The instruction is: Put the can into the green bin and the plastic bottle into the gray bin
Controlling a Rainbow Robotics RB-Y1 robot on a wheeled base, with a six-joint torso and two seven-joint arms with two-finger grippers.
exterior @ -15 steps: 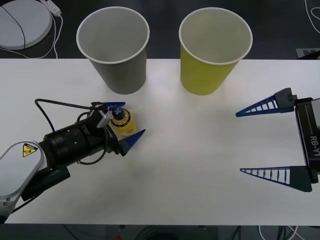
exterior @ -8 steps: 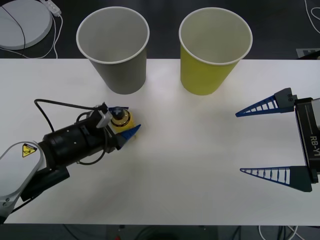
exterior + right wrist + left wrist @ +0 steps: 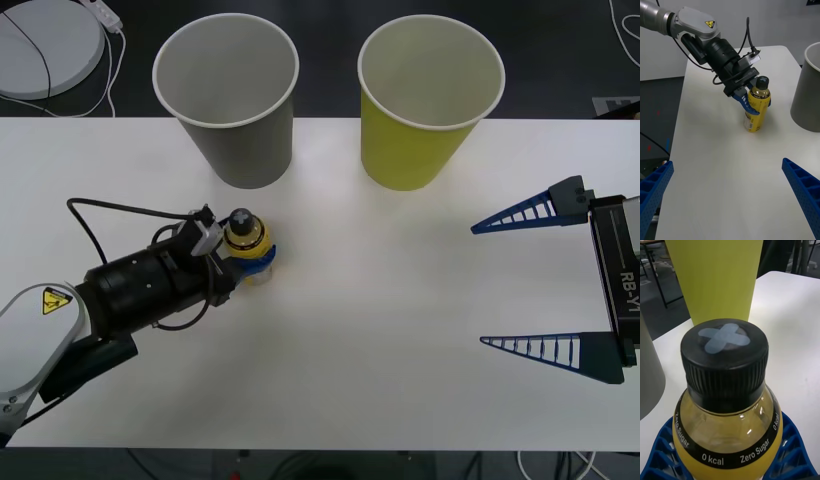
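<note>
We see our left gripper [image 3: 243, 262] with jaws clamped on the plastic bottle [image 3: 246, 243], at 6 o'clock from the gray bin [image 3: 232, 110]; our right gripper [image 3: 530, 283] waits, jaws apart.

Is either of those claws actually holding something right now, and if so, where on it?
Yes. The left gripper is shut on the plastic bottle, its blue fingers clamped around the body below the cap. The right gripper is open, holding nothing.
</note>
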